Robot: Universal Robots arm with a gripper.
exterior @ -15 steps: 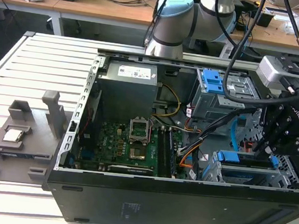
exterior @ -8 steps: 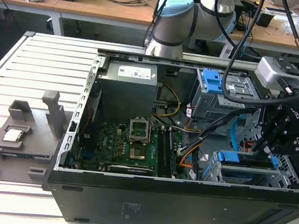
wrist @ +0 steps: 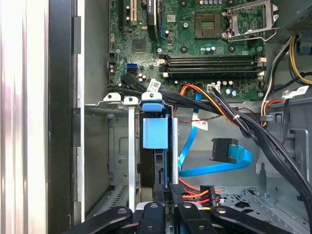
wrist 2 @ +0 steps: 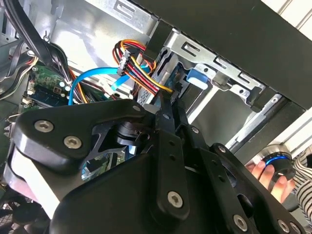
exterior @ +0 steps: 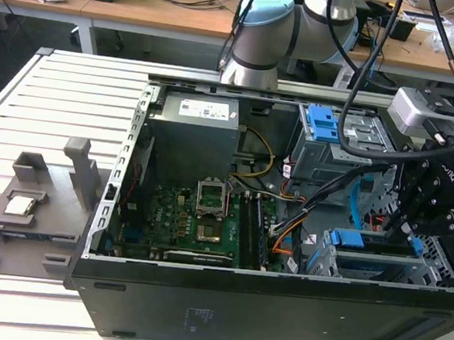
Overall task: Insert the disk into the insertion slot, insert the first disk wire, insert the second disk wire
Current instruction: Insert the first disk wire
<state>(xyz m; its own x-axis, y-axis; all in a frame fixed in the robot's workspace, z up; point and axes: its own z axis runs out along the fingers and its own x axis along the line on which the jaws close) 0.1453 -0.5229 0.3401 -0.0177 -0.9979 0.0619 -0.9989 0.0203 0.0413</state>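
Note:
The disk (wrist: 155,132), in its bright blue carrier, sits inside the insertion slot (wrist: 130,146), the low silver cage at the case's front corner (exterior: 339,259). My gripper (wrist: 168,197) is at the disk's rear edge, its fingers closed on the end of the first disk wire (wrist: 195,187), an orange-red bundle. In the second wrist view that bundle (wrist 2: 144,73) runs right to my fingertips (wrist 2: 165,109), beside the carrier handle (wrist 2: 197,78). The second disk wire (wrist: 222,163), a light-blue flat cable with a dark plug, hangs loose beside the cage. In the exterior view my gripper (exterior: 406,225) hovers over the disk (exterior: 358,241).
A thick black cable bundle (wrist: 243,126) crosses above the cage. The motherboard (exterior: 198,216) and the taller grey cage with blue tabs (exterior: 328,132) lie further in. A person's hand (wrist 2: 265,173) holds a small device outside the case. The case wall (wrist: 61,117) stands close by.

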